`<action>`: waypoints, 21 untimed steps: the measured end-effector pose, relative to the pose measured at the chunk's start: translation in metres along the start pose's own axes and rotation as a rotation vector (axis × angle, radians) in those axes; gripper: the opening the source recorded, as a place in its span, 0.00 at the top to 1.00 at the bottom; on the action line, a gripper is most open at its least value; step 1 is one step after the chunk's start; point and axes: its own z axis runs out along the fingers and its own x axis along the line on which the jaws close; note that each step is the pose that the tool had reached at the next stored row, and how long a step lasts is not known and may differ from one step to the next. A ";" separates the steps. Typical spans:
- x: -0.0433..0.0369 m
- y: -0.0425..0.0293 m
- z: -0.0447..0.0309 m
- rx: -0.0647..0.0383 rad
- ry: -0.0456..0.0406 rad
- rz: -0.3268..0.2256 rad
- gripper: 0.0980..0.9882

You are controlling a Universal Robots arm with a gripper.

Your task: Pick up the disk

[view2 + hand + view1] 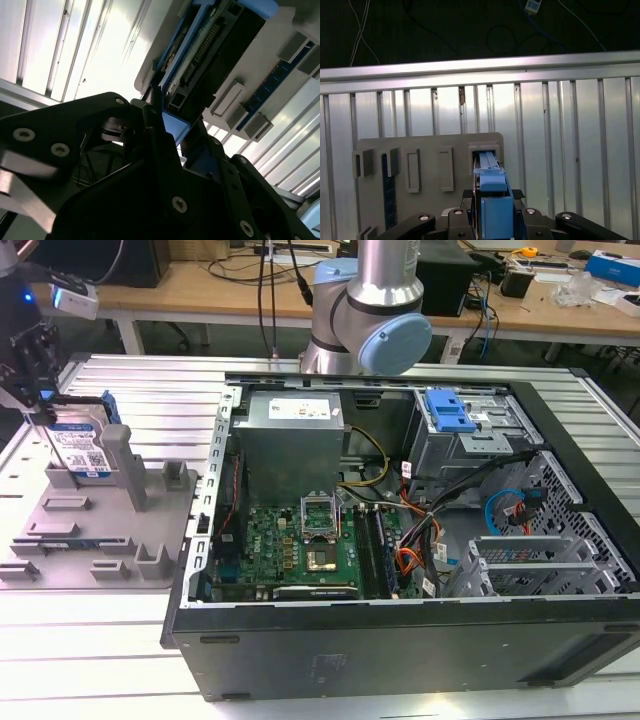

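Note:
The disk [80, 447] stands on edge in a slot of the grey slotted holder [100, 530] at the exterior view's left, its blue-and-white label facing outward and blue rails along its sides. My gripper [40, 405] hangs at the disk's upper edge. In the first wrist view the disk's blue rail [492, 200] lies between the black fingers, which press against both of its sides, and the disk's far end sits in the holder [430, 150]. In the second wrist view the disk [210, 55] runs away from the gripper [167, 120], with a finger on its edge.
An open computer case [400, 640] takes up the middle and the exterior view's right, with a motherboard, cables and a blue drive-bay bracket [447, 410] inside. The arm's base [370, 310] rises behind it. Ribbed metal table [90, 640] surrounds the holder. Benches with clutter stand at the back.

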 end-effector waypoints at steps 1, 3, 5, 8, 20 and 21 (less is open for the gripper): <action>0.0000 0.0000 0.0003 0.000 -0.0001 0.000 0.67; 0.0000 0.0000 0.0006 0.000 -0.0001 0.000 0.67; 0.0000 0.0000 0.0011 0.000 -0.0001 0.000 0.67; -0.0001 0.0000 0.0014 0.000 -0.0001 0.000 0.67; -0.0001 0.0000 0.0034 0.000 0.0000 0.000 0.70; -0.0001 0.0000 0.0034 0.000 0.0000 0.000 0.70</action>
